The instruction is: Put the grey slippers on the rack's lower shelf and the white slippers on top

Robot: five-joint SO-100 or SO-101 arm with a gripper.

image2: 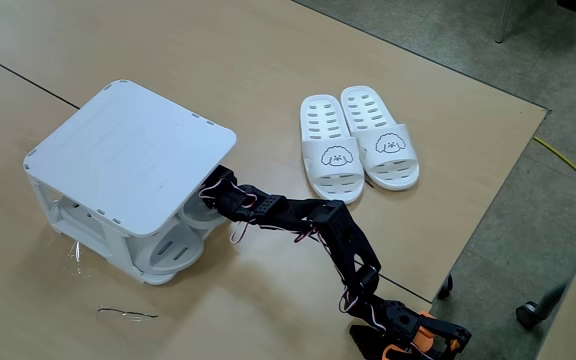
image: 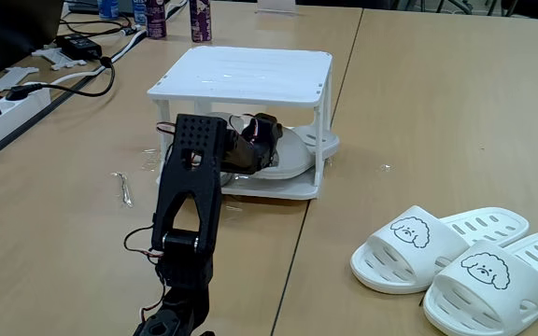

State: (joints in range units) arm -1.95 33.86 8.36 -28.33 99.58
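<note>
The white two-tier rack [image: 241,73] [image2: 128,155] stands mid-table with its top shelf bare. The grey slippers [image: 297,157] [image2: 173,250] lie on the lower shelf [image: 283,190], their ends poking past its edge. My gripper [image: 261,135] [image2: 216,196] reaches in under the top shelf, right at the grey slippers; the shelf and my own arm hide how its jaws stand. The white slippers [image: 456,259] [image2: 358,145], with dog faces on their straps, sit side by side on the table, well apart from the rack.
A power strip [image: 3,105], black cables and an adapter [image: 80,45] lie at the left in a fixed view, and two bottles [image: 177,19] stand behind the rack. A thin bent wire [image: 124,189] [image2: 128,313] lies on the table near the rack. The table edge [image2: 488,210] runs close behind the white slippers.
</note>
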